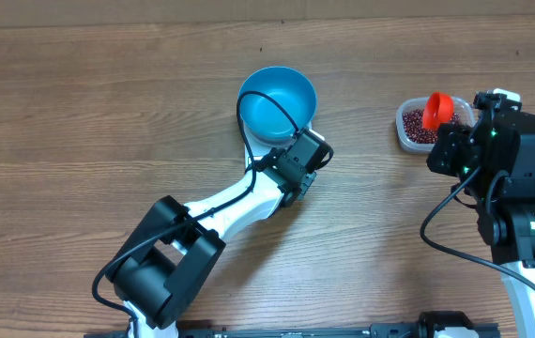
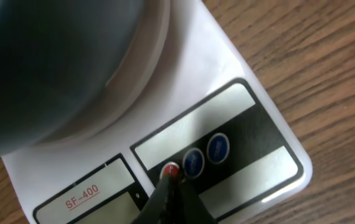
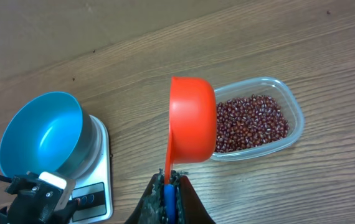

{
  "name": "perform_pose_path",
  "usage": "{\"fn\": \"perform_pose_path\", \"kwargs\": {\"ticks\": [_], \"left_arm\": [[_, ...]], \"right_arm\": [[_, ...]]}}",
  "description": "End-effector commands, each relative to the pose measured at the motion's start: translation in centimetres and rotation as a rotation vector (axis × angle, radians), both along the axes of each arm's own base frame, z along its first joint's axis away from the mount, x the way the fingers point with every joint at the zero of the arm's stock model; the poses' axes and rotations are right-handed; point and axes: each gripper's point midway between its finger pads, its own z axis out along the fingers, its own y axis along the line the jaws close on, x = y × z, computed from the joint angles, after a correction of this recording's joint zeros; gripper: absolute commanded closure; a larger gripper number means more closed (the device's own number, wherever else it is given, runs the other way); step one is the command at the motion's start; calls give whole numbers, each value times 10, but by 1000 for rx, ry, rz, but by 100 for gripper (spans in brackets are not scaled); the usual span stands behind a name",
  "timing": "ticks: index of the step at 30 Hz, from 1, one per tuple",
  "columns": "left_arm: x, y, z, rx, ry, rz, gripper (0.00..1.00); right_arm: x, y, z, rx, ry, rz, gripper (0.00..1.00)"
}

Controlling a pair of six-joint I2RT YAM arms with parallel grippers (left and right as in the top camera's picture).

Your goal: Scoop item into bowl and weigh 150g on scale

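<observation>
On the wooden tabletop (image 1: 80,113), the round deep light-blue plastic bowl (image 1: 277,101) sits empty on the flat white rectangular plastic scale (image 2: 202,74). The left fingers (image 2: 172,199) are pinched together, tip on the round red button (image 2: 170,168) (probably power or tare, label unreadable). The right fingers (image 3: 184,202) are clamped on the handle of the smooth orange-red plastic scoop (image 3: 192,118), over the clear rounded-rectangular plastic tub (image 3: 294,121) of small glossy dark red-maroon beans (image 3: 252,121). Risks: a hard press could shove the light scale and slide the slick bowl, and loose beans would roll off a tilted scoop.
</observation>
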Motion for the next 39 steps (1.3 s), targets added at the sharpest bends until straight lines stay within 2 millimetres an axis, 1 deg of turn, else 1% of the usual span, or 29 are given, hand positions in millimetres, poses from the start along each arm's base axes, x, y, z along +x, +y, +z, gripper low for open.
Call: {"fn": "perform_pose_path", "kwargs": {"ticks": [1, 24, 30, 33, 39], "left_arm": [[3, 9, -13, 52, -6, 15, 96], [6, 11, -13, 49, -13, 23, 96], [6, 10, -16, 46, -7, 21, 96], [7, 10, -21, 49, -4, 22, 96], [7, 11, -22, 50, -2, 25, 96]], "right_arm": [[3, 1, 15, 3, -42, 4, 96], [5, 1, 20, 6, -64, 8, 96], [5, 4, 20, 14, -64, 19, 96], [5, 4, 20, 14, -64, 19, 96], [5, 4, 20, 14, -64, 19, 96]]}}
